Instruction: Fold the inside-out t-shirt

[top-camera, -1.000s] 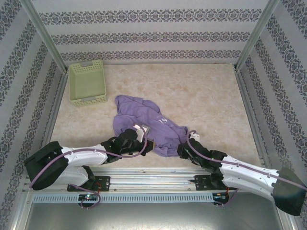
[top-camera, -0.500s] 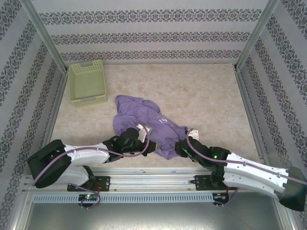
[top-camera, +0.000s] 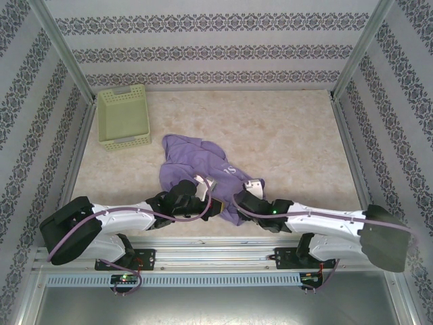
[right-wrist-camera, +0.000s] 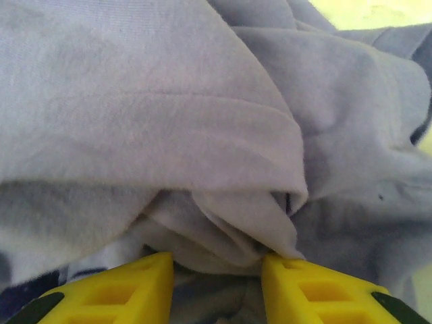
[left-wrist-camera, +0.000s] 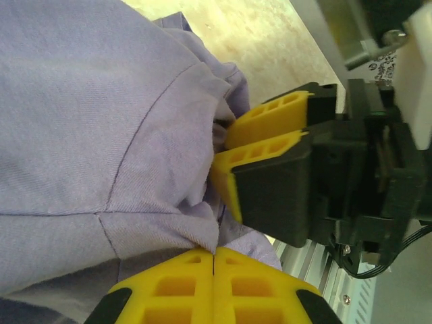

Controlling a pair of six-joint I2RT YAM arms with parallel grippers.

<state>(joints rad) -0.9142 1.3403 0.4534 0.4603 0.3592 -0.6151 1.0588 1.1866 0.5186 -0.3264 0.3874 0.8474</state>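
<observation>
The inside-out t-shirt (top-camera: 196, 159) lies crumpled in a lavender heap at the table's middle, white lettering showing on top. My left gripper (top-camera: 214, 205) is at the heap's near edge, shut on a pinched fold of the t-shirt (left-wrist-camera: 101, 121); the cloth comes out of the closed tips of the left gripper (left-wrist-camera: 213, 255). My right gripper (top-camera: 237, 200) is close beside it from the right. Its yellow fingers (left-wrist-camera: 266, 138) show in the left wrist view. In its own view the right gripper (right-wrist-camera: 217, 260) is open, with bunched folds of the t-shirt (right-wrist-camera: 169, 101) lying against the tips.
A pale green basket (top-camera: 123, 116) stands at the back left of the marble-patterned table (top-camera: 304, 142). Metal rails (top-camera: 216, 247) run along the near edge, just behind both grippers. Patterned walls close in the left, right and back sides.
The right arm has swung left along the shirt's near edge until its gripper is next to the left one, and its jaws have spread wider. The left gripper has kept its hold.
</observation>
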